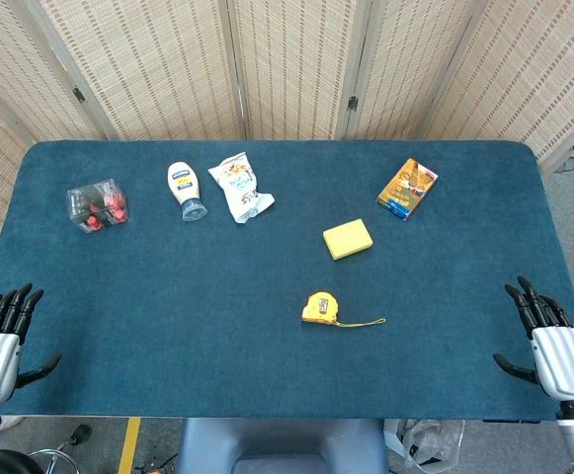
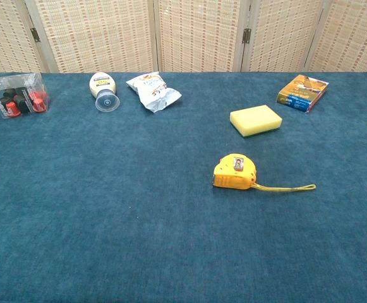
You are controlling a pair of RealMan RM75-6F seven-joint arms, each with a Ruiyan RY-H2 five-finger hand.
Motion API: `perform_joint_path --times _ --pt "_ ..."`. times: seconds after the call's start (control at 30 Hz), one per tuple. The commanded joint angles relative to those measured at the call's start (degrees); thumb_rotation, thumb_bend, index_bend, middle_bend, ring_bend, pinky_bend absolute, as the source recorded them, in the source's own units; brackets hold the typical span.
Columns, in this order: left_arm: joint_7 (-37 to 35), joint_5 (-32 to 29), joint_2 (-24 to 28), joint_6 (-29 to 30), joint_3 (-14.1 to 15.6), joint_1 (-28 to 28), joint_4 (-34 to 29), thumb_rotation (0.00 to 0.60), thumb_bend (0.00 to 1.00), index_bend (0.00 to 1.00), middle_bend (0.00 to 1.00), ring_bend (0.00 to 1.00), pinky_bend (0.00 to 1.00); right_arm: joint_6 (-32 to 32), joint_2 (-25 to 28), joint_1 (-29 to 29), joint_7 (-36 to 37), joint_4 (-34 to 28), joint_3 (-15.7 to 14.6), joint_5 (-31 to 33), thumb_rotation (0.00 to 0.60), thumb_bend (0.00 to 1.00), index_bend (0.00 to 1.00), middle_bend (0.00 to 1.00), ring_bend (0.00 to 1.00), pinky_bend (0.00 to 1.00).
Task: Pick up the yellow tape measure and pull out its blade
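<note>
Nothing done: I judge the task unstarted; neither pick-up nor pull has begun.
Tape measure: the yellow tape measure (image 1: pixel 319 308) lies flat on the blue table (image 1: pixel 168 316), near the middle, slightly right of centre, untouched.
Strap: a thin yellow wrist strap (image 2: pixel 287 187) trails to its right; I see no blade drawn out.
Left hand: my left hand (image 1: pixel 0 341) hovers above the table's front left corner, fingers spread, holding nothing.
Right hand: my right hand (image 1: pixel 548 341) hovers above the front right corner, fingers apart, empty, well apart from the tape.
Left to do: reach, grasp the case, then draw the blade.
Nearby: a yellow sponge (image 1: pixel 348 238) lies just behind the tape.
</note>
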Motion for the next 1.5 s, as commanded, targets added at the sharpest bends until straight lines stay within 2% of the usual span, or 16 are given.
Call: perform_joint_path --times 0.03,0.4,0.7,1.07,1.4,1.5 --pt "0.31 -0.03 0.12 -0.45 0.11 -0.13 -0.23 0.574 0.25 0.05 0.05 0.04 0.07 0.42 0.02 -0.18 0.08 -0.03 0.05 -0.2 0.6 0.18 0.0 0.03 0.16 0.13" --pt "0.59 0.25 0.15 -0.32 -0.05 -0.26 -0.35 0.573 0.25 0.06 0.05 0.05 0.07 1.46 -0.28 -0.14 -0.99 -0.56 0.26 -1.68 0.6 0.18 0.0 0.05 0.19 0.13" --pt "-0.11 1.44 -0.34 0.74 -0.37 -0.41 0.73 0.57 0.25 0.09 0.05 0.06 0.07 -0.85 -1.19 2.08 -4.19 -2.91 0.54 -3.34 0.6 0.18 0.0 0.08 0.2 0.14" --pt "-1.21 1.1 -0.46 0.19 -0.27 -0.52 1.82 0.575 0.25 0.1 0.06 0.06 0.07 -12.54 -5.67 9.67 -11.46 -5.36 2.03 -0.89 0.6 0.18 0.01 0.15 0.22 0.15" --pt "-2.06 1.13 -0.36 0.63 0.01 -0.03 2.34 0.575 0.25 0.1 0.06 0.06 0.07 -24.92 -11.14 18.62 -17.41 -5.74 6.41 9.66 0.6 0.18 0.05 0.17 0.24 0.15" --pt "-2.33 1.23 -0.27 0.51 0.13 -0.03 2.45 0.576 0.25 0.11 0.06 0.06 0.08 -27.97 -13.16 21.45 -19.42 -4.74 7.37 12.45 0.6 0.18 0.07 0.21 0.26 0.15"
